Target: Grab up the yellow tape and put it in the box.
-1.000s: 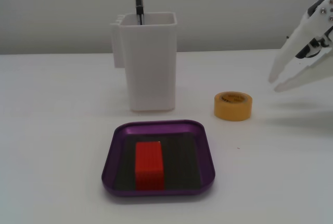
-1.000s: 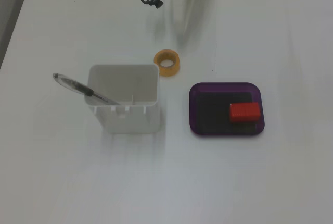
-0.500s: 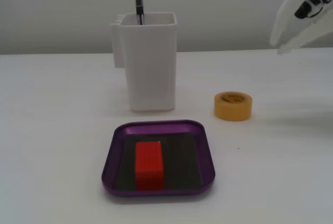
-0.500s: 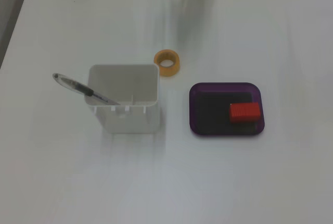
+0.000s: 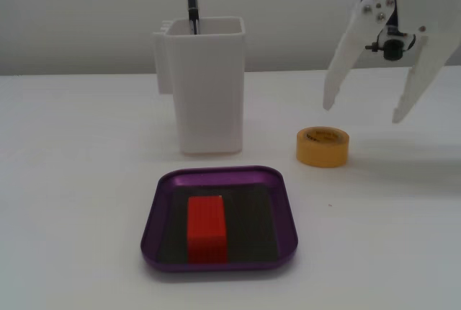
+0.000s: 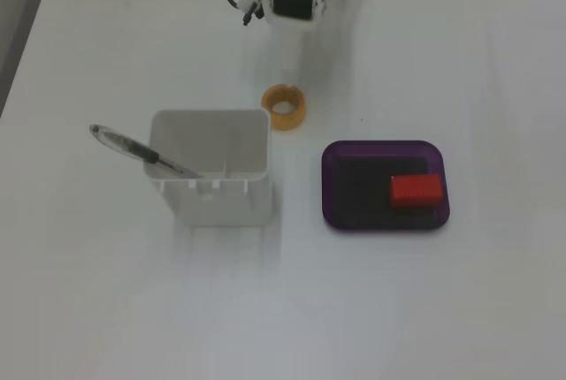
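Note:
The yellow tape (image 5: pixel 323 153) lies flat on the white table, to the right of a tall white container. It also shows in the other fixed view (image 6: pixel 287 121). The box, a shallow purple tray (image 5: pixel 216 173), sits in front of the container and holds a red ribbed block (image 5: pixel 207 228). The tray (image 6: pixel 385 145) and block (image 6: pixel 416 191) show again from above. My gripper (image 5: pixel 365 112) hangs in the air above and to the right of the tape, with its white jaws spread wide and nothing between them. Its fingers blend into the white table in the view from above.
The tall white container (image 5: pixel 205 86) stands just left of the tape with a pen (image 5: pixel 191 0) sticking out of it. They also show from above, container (image 6: pixel 217 203) and pen (image 6: pixel 141 150). The arm's wrist motor (image 6: pixel 294 4) is at the top edge.

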### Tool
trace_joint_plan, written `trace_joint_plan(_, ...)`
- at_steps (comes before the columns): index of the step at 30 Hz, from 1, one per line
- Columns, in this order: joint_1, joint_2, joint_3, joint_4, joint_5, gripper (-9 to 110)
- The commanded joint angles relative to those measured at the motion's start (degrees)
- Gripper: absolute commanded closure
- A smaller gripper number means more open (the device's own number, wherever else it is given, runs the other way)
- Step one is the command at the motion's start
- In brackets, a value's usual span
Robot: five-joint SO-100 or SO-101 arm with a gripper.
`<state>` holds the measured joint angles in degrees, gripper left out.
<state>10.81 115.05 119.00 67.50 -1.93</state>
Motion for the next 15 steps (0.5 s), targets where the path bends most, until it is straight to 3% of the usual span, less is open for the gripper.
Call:
trace_joint_plan(1, 0.1, -0.3, -2.6, -0.9, -0.4, 77)
trace_joint_plan(15, 0.1, -0.4, 1.7, -6.1, -2.8, 77)
